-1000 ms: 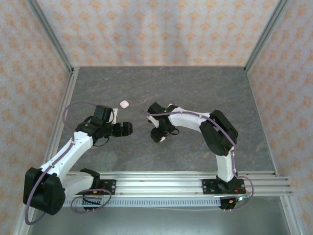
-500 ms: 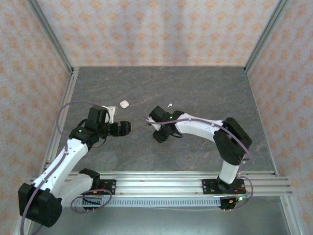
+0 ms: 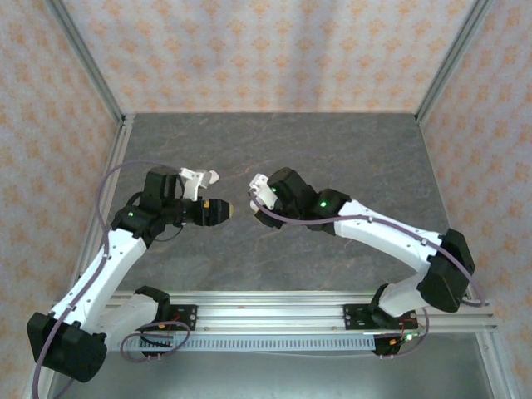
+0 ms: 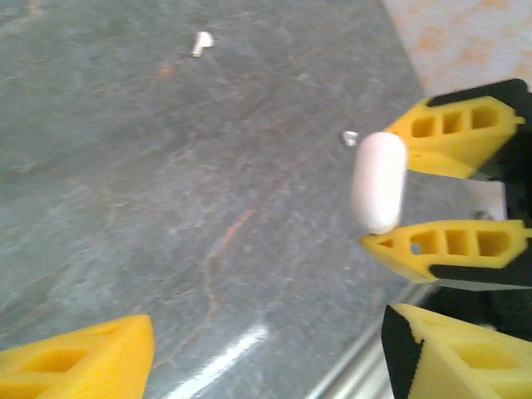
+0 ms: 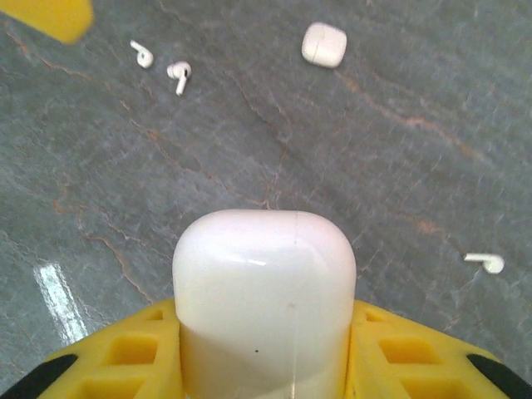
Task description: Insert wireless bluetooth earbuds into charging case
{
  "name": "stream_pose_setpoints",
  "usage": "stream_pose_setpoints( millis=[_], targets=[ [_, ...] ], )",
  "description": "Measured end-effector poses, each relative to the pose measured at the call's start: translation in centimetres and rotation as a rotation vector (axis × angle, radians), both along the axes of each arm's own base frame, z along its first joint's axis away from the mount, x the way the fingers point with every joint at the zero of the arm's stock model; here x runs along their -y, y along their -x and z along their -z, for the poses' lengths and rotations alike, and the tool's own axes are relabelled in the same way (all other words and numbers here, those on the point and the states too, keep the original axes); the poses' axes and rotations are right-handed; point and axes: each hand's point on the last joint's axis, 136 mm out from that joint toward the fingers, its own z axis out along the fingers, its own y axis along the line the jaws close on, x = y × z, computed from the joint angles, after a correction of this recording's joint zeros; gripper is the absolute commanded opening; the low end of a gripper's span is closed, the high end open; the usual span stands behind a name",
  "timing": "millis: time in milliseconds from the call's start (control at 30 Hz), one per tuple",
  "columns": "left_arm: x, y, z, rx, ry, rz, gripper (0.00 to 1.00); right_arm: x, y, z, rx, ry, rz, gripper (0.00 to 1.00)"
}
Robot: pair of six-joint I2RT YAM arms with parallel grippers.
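So none of the earbuds (image 5: 179, 75) are in yet. Two are lying loose close together on the grey table (image 5: 399, 150), and a third one (image 5: 486, 263) is sitting well apart from them on the other side. The charging case (image 5: 264, 266) is up off the table, with the right gripper (image 5: 264, 332) pinching it between its yellow fingers, one on each side. It looks closed to me, no gap at the lid that I can make out. The left gripper (image 4: 266, 332) is facing it from just beside with its jaws spread and nothing in them. A second case (image 5: 324, 44) is sitting on the table further off. I'm guessing pretty much everything's left: opening the lid, grabbing each bud, seating them.
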Motion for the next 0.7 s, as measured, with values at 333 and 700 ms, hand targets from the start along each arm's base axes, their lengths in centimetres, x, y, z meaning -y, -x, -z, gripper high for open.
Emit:
stream_pose_setpoints(
  millis=[333, 700],
  targets=[
    [2.5, 1.7, -2.8, 0.01, 0.111, 0.114, 0.7, -1.2, 1.4, -2.9, 0.13, -0.043, -0.13, 0.32],
    [4.1, 1.2, -3.4, 0.008, 0.134, 0.148, 0.67, -2.1, 2.4, -3.8, 0.167, -0.04, -0.19, 0.32]
  ],
)
